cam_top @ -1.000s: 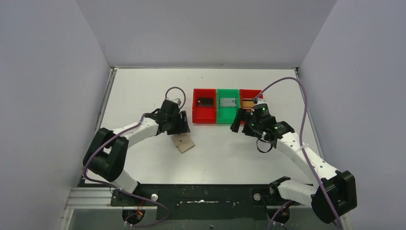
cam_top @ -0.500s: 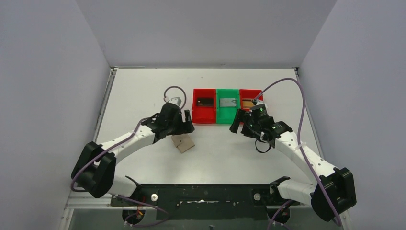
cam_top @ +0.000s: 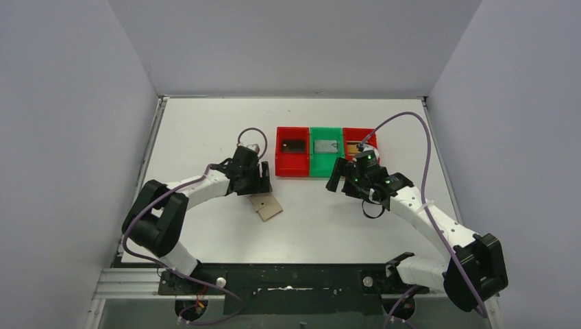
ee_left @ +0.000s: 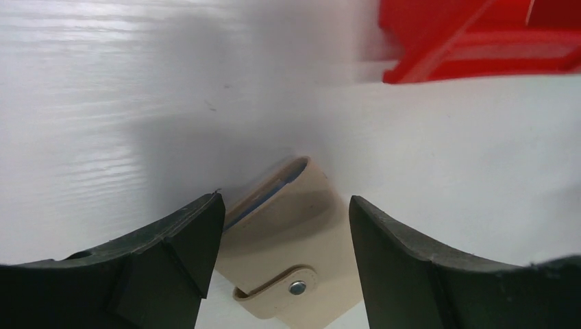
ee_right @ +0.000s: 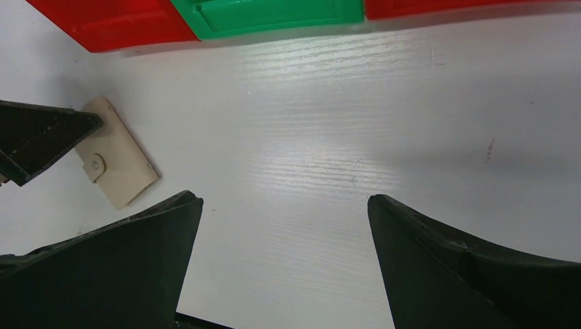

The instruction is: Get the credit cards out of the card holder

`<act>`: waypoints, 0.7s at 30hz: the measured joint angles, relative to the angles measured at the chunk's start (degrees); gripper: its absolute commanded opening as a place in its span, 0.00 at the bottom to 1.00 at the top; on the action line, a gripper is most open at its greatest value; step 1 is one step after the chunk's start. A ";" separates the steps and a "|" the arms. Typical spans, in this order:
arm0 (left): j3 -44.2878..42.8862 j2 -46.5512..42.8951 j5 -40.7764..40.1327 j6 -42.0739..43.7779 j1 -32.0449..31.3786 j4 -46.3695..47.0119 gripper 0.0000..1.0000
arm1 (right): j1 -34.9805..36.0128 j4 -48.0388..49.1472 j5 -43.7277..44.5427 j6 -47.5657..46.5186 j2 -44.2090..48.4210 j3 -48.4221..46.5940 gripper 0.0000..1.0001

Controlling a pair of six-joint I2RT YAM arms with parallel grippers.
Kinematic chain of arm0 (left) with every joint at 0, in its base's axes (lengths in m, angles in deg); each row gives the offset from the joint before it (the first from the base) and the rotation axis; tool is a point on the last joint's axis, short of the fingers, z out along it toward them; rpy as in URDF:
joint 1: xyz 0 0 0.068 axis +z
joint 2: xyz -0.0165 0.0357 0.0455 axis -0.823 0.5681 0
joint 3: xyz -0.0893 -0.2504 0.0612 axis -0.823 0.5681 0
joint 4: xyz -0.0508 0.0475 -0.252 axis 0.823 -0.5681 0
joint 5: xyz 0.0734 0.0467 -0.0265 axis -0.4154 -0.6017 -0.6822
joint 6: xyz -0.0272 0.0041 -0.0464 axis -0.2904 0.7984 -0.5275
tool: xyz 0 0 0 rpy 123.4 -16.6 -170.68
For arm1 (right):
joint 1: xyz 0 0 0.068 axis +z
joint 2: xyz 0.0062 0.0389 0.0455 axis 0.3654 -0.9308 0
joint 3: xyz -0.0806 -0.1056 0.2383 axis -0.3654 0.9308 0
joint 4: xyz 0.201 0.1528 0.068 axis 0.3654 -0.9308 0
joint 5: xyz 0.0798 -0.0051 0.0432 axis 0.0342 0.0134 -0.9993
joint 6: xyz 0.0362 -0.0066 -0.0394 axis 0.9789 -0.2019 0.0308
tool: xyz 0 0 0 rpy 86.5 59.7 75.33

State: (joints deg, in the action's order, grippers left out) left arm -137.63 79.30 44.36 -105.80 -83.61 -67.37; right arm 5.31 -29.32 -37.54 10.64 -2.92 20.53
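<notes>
Tan leather-looking card holder (cam_top: 265, 205) sits flat on the white counter (cam_top: 199, 123), turned at an angle, just on the near side of the left end effector (cam_top: 253, 181). From the left wrist cam the holder (ee_left: 294, 253) shows up right in the gap between the two dark fingers, lower down in the shot. That left end effector (ee_left: 284, 205) is spread open and has hold of nothing. I can't tell if the tips touch the counter.

The holder itself looks folded shut. A little strap wraps over one edge and is pinned by a small shiny metal snap. A thin pale blue-grey lining peeks out along the folded side. Smooth matte surface, rounded corners.

Moving right, three boxy plastic trays stand touching in a row. The first red tray (cam_top: 292, 171) has a dark card (cam_top: 293, 145) in it, the green tray (cam_top: 325, 171) a grey card (cam_top: 327, 146), and the second red tray (cam_top: 357, 131) a tan card (cam_top: 354, 146). All three cards are thin flat rectangles.

Right end effector (cam_top: 338, 177) hangs just in front of the green and second red trays, well apart from the holder. In its own cam the end effector (ee_right: 284, 199) is wide open over bare counter with faint streaky grain, gripping nothing. The holder (ee_right: 116, 161) sits off to its left there.
</notes>
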 measured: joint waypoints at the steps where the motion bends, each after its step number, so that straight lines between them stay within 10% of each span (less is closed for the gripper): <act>1: -0.02 0.00 0.59 0.00 -0.79 0.02 0.63 | 0.07 0.00 0.00 0.00 0.00 0.04 0.98; 21: 9.57 -6.43 -0.39 -16.44 -21.11 5.38 0.46 | 12.63 11.19 -5.33 19.76 -2.03 15.19 0.89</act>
State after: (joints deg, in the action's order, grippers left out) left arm -128.05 72.87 43.97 -122.23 -104.73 -61.99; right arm 17.94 -18.13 -42.87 30.40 -4.95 35.72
